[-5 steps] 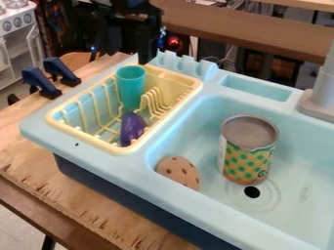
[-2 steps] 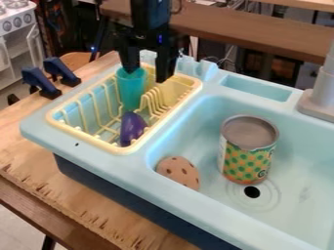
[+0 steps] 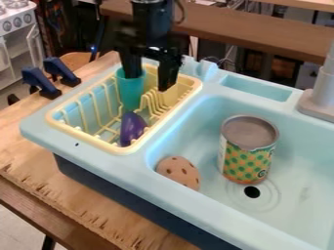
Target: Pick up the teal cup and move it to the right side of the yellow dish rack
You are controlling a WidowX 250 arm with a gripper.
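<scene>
Over the rack (image 3: pixel 116 149), gripper (image 3: pixel 149 83) spread, one finger at cup's (image 3: pixel 131 95) mouth; off-centre descent could topple it.

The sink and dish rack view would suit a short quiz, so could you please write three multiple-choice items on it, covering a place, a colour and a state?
1. Where is the can?
A) on the wooden table
B) in the sink basin
C) on the stove

2. What colour is the cup?
A) teal
B) red
C) white

3. How are the fingers of the gripper?
A) pressed together
B) clamped on the can
C) spread apart

1: B, it stands near the drain hole.
2: A, its teal side shows inside the yellow rack.
3: C, a wide gap shows between them.
</scene>
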